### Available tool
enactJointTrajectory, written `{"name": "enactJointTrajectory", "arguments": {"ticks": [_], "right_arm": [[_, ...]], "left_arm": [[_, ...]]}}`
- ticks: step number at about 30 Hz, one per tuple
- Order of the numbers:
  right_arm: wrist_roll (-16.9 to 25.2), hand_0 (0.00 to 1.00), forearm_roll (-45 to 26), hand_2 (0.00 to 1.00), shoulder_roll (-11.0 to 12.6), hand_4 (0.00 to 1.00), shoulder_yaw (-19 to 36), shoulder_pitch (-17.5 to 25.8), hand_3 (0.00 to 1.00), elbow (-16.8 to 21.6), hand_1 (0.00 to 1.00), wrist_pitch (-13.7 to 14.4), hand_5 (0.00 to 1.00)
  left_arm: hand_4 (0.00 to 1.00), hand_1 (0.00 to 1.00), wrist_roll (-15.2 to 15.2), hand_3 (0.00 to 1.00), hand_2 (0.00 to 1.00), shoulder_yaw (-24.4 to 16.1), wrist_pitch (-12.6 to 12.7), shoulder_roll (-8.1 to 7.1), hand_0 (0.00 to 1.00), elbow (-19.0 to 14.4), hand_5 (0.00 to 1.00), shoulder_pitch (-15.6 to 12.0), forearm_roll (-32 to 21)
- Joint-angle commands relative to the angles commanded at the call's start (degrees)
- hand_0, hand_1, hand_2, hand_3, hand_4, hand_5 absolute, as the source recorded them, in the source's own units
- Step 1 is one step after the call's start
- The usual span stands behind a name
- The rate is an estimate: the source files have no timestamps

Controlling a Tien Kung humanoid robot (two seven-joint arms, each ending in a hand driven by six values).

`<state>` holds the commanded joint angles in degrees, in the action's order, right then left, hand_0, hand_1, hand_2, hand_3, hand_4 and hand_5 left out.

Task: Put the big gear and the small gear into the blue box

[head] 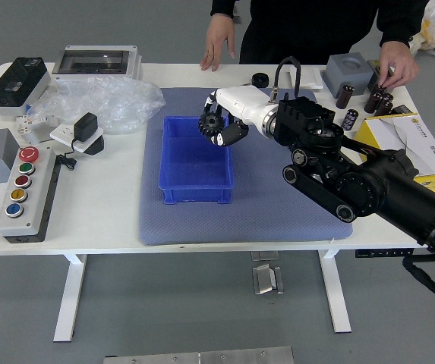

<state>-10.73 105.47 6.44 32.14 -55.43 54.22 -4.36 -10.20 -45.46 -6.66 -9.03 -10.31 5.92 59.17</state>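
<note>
in our right hand [249,105] we grip a black gear [211,123] over the blue box [196,192]; a person's hands [397,64] are at the table's [111,227] far side, one near dark cylinders [374,98].

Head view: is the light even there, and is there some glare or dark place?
Head view: lighting looks fairly even; the clear plastic sheet shows small bright glints, the black right arm has pale highlights, and the gear in the right hand is dark, with little detail.

blue box [196,170] | blue-grey dotted mat [278,216] | white table [103,220] | black-and-white robot hand [231,129]
</note>
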Motion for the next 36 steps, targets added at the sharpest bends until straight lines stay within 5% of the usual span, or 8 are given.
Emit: {"name": "enactJointTrajectory", "arguments": {"ticks": [2, 3, 8, 9, 14, 15, 27, 36], "right_arm": [[-0.03, 0.576, -0.06, 0.506, -0.59, 0.631, 0.21, 0.09, 0.628, -0.36, 0.448, -0.02, 0.156], [-0.05, 0.506, -0.11, 0.537, -0.88, 0.719, 0.37, 0.13, 0.642, -0.52, 0.455, -0.08, 0.249], [-0.12, 0.506, -0.67, 0.537, -1.88, 0.719, 1.47, 0.23, 0.642, -1.00, 0.455, -0.79, 0.249], [-0.10, 0.538, -0.77, 0.646, -2.01, 0.850, 1.74, 0.23, 0.735, -1.09, 0.514, -0.97, 0.405], [0.09, 0.538, -1.11, 0.646, -2.49, 0.850, 3.24, 0.30, 0.735, -1.45, 0.514, -1.93, 0.405], [0.14, 0.593, -1.20, 0.721, -2.54, 0.944, 3.45, 0.32, 0.854, -1.50, 0.569, -2.17, 0.559], [0.27, 0.617, -1.95, 0.749, -2.06, 0.980, 3.78, 0.64, 0.878, -0.81, 0.584, -3.15, 0.597], [1.35, 0.604, -3.47, 0.726, 4.17, 0.965, 3.10, 0.99, 0.844, 1.53, 0.566, -1.95, 0.574]], "left_arm": [[0.817, 0.901, -0.01, 0.884, 0.895, 0.02, -0.01, -0.04, 0.917, 0.00, 0.356, 0.01, 0.11], [0.817, 0.901, -0.01, 0.884, 0.895, 0.02, -0.02, -0.05, 0.918, 0.00, 0.355, 0.01, 0.16], [0.817, 0.901, -0.06, 0.884, 0.895, 0.02, -0.06, -0.09, 0.918, 0.00, 0.355, -0.01, 0.41], [0.817, 0.901, -0.07, 0.884, 0.894, 0.01, -0.07, -0.09, 0.918, 0.00, 0.355, -0.02, 0.45], [0.817, 0.901, -0.08, 0.884, 0.894, 0.02, -0.08, -0.12, 0.918, 0.00, 0.355, -0.14, 0.50], [0.817, 0.902, -0.09, 0.884, 0.895, 0.03, -0.08, -0.12, 0.918, 0.00, 0.355, -0.18, 0.47], [0.817, 0.901, -0.27, 0.890, 0.895, 0.18, -0.16, -0.08, 0.918, 0.00, 0.354, -0.65, 0.12], [0.817, 0.902, -0.11, 0.891, 0.895, 0.16, -0.04, 0.06, 0.919, 0.00, 0.355, -0.84, -0.86]]}}
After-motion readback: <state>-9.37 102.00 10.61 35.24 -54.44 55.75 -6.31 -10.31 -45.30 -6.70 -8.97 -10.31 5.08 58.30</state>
